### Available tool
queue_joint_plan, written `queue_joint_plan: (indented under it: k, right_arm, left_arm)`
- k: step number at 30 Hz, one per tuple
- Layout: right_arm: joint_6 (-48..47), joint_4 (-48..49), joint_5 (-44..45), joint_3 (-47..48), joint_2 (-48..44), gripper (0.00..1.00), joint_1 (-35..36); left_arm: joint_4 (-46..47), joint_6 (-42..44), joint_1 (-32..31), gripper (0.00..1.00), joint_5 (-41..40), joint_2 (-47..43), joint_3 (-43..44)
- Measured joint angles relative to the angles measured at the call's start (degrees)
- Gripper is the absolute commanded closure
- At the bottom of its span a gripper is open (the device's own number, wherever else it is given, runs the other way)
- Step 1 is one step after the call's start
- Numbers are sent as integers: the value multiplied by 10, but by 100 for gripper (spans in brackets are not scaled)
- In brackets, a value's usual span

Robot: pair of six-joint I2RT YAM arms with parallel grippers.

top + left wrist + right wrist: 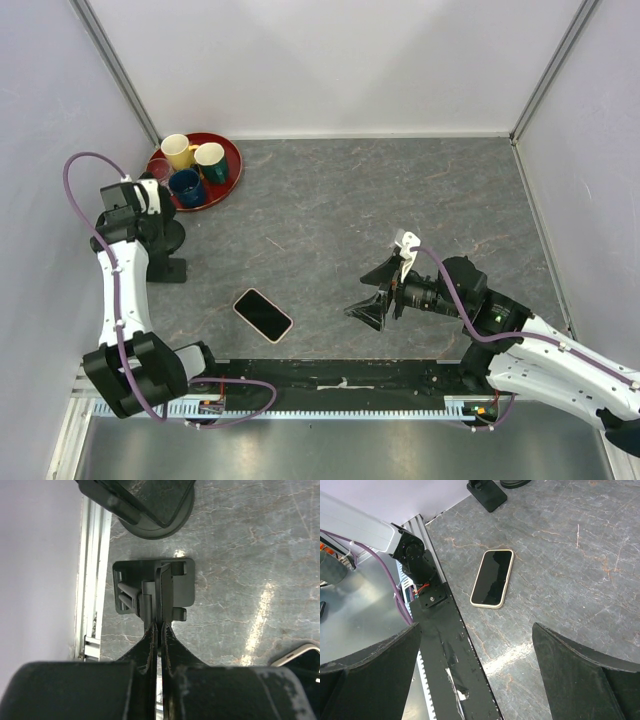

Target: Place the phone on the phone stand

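No writing can be read in any of the three views; no label, no brand, no number, no sign. The screen of the phone (492,577) is dark and shows nothing to read.
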Motion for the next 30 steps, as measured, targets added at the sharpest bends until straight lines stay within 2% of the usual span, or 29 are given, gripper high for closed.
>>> queue_joint_plan:
  k: [1,2,4,5,9,11,14,15,16,17,20,24,25,26,27,30]
  right_arm:
    - [0,1,0,0,0,2,0]
    - [0,1,0,0,0,2,0]
    - [0,1,0,0,0,2,0]
    - [0,1,1,0,0,2,0]
    - [0,1,2,0,0,2,0]
    - [0,1,2,0,0,2,0]
    - [0,1,2,-1,1,2,0]
    - [0,1,2,-1,2,2,0]
    - [0,1,3,-1,4,2,0]
    - [0,1,3,-1,6,2,0]
    - [0,1,3,-1,16,2,0]
    - [-1,1,4,0,32,2,0]
    - [-1,1,4,0,36,2,0]
    - [-1,0,5,0,48,2,0]
    - [-1,0,5,0,49,2,0]
    - [-1,-1,9,0,55,2,0]
  left_arm:
    - [2,1,0,95,-6,2,0]
    - [4,2,0,85,-14,5,0]
    - [9,4,0,77,-28,10,0]
    - [12,5,0,63,-38,12,0]
    - [26,8,0,58,-75,13,-16]
    - [31,8,0,48,-88,13,-23]
    - [39,8,0,42,-102,13,-25]
    - [43,8,0,38,-107,13,-25]
    - [47,8,0,29,-117,13,-26]
    - [49,7,0,27,-124,12,-26]
    - [56,-17,-1,28,-160,-3,-26]
    - [45,-82,-1,41,-169,-69,-25]
    - [39,-103,-1,44,-158,-93,-25]
    - [21,-152,-1,58,-112,-150,-24]
    - [20,-154,-1,59,-110,-153,-24]
    - [14,-213,-4,61,-38,-176,-38]
